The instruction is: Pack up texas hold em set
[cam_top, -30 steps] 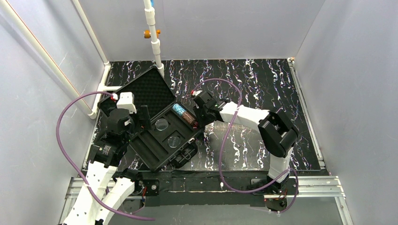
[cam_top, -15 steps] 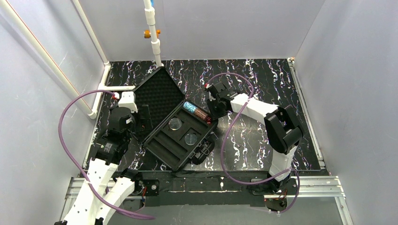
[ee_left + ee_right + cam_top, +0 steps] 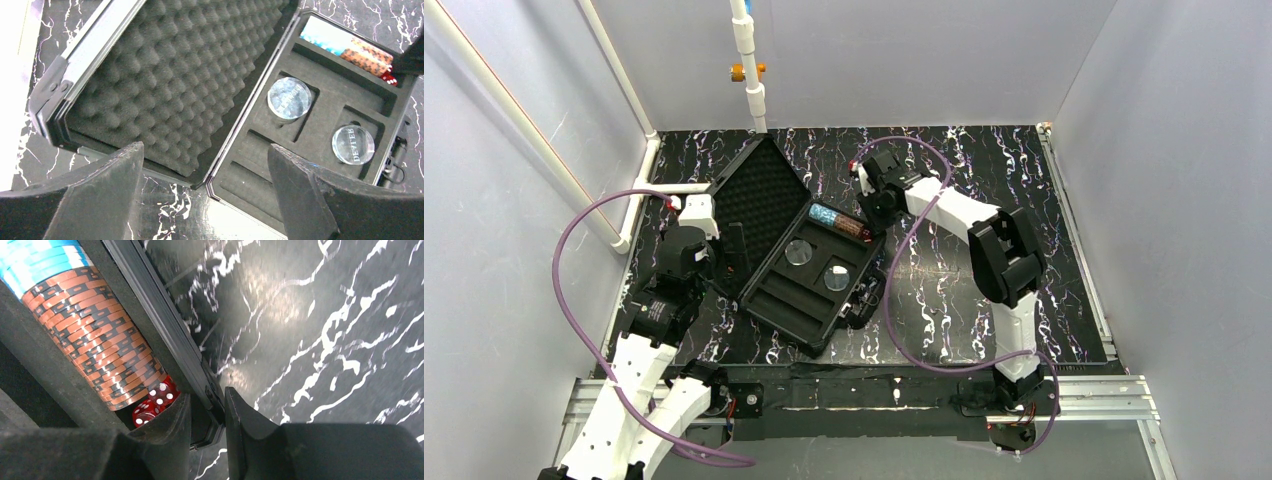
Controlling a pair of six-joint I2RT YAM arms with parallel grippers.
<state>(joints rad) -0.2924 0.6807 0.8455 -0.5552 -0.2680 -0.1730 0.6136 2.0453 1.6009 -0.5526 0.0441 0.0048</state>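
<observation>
The black case [image 3: 796,312] lies open on the marbled mat, its foam-lined lid [image 3: 759,200] tilted up to the far left. Blue-white chips [image 3: 35,260], brown chips [image 3: 95,330] and two red dice [image 3: 155,402] fill its far slot. Two clear discs [image 3: 289,97] [image 3: 353,144] sit in rectangular pockets. My right gripper [image 3: 207,410] is shut on the case's rim [image 3: 165,335] at the far right corner, one finger inside by the dice, one outside. My left gripper [image 3: 205,170] is open and empty, hovering over the case's near-left hinge corner; it also shows in the top view [image 3: 729,255].
A white pipe [image 3: 749,70] stands at the back just behind the lid, and more white pipes [image 3: 614,230] run along the left wall. Purple cables [image 3: 904,300] loop off both arms. The case's latches [image 3: 859,300] stick out toward the near right.
The right gripper has dragged the case to the right and away from me, turning it. The left gripper has stayed open in nearly the same place.
</observation>
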